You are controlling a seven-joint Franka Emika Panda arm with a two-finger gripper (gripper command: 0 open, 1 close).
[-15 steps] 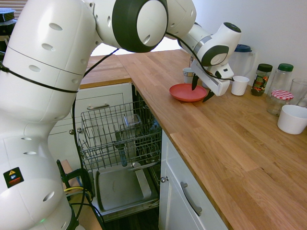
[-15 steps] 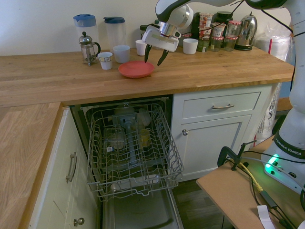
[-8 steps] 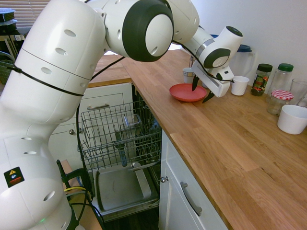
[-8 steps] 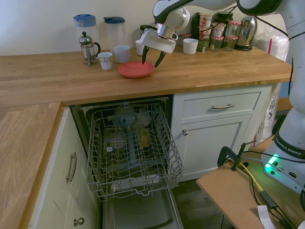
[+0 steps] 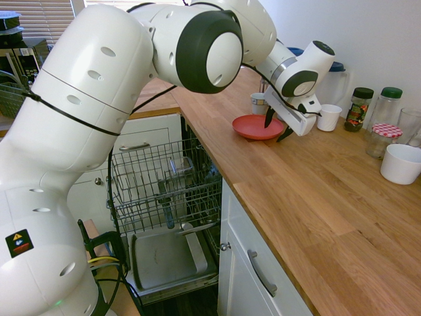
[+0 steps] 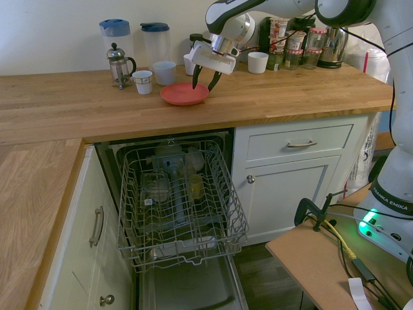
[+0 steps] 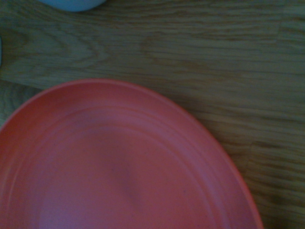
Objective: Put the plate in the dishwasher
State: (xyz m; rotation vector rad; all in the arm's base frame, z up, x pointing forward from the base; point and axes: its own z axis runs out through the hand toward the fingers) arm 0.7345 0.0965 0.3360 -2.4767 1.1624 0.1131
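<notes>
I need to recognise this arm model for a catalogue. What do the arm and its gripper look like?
The arm is glossy white with rounded segments, dark grey joint caps and a thin black cable running along it. The base column reads FRANKA EMIKA in white letters on a dark band; a small yellow warning label sits low down. The gripper is a white block with two black curved fingers.

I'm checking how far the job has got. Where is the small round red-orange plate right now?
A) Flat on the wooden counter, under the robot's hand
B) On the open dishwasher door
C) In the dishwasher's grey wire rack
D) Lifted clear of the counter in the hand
A: the small round red-orange plate lies flat on the wooden counter, with the hand spread just above its rim and not gripping it.
</notes>
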